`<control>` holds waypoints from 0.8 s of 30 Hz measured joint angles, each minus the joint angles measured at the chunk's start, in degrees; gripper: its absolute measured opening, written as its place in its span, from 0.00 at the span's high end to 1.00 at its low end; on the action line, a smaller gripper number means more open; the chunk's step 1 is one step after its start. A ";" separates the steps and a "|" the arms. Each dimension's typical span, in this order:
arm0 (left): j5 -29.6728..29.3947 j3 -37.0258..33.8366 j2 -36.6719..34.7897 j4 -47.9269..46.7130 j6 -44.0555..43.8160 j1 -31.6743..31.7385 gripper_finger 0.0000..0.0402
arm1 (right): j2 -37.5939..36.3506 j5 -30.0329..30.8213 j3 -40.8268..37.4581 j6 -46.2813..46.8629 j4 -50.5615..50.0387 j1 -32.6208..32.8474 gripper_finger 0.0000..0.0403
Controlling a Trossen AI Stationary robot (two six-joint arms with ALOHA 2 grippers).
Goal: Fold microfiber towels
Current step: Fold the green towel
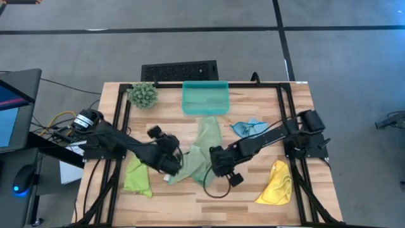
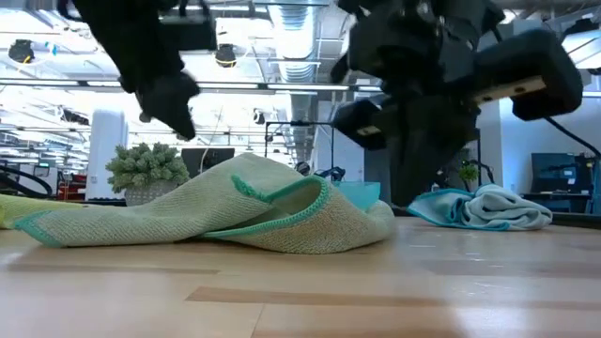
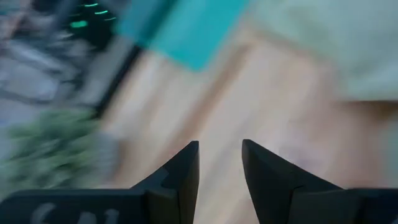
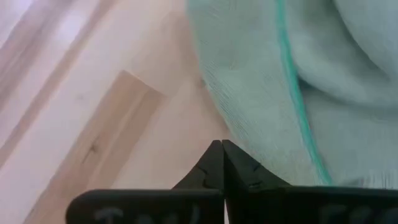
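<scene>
None of the four towels looked folded. Nearest the front edge lay the lime green towel [image 1: 137, 178] on the left and the yellow towel [image 1: 276, 183] on the right, both crumpled. Between them the left gripper [image 1: 172, 163] stood part open, empty, and the right gripper [image 4: 222, 163] was shut, empty, just beside the pale sage green towel [image 1: 202, 152], whose long axis ran from the front toward the teal tray [image 1: 205, 99]. The light blue towel [image 1: 248, 127] lay bunched farther back.

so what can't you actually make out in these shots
- Lime green towel: only partly visible at the left edge of the low view.
- Yellow towel: outside the low view.
- Plant ball and teal tray: motion-blurred in the left wrist view.
- Blue towel: partly covered by the right arm in the high view.
</scene>
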 joint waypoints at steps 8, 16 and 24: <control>21.48 -1.20 5.63 41.42 17.71 -7.65 0.72 | -10.05 3.46 -18.18 13.32 19.22 -1.33 0.94; 29.38 -1.24 12.96 50.04 -5.45 -3.29 0.72 | -12.75 9.70 -23.13 16.13 24.96 -0.24 0.95; 36.90 -1.24 15.17 52.46 -11.27 1.24 0.71 | -10.45 10.43 -23.25 15.50 25.99 0.26 0.95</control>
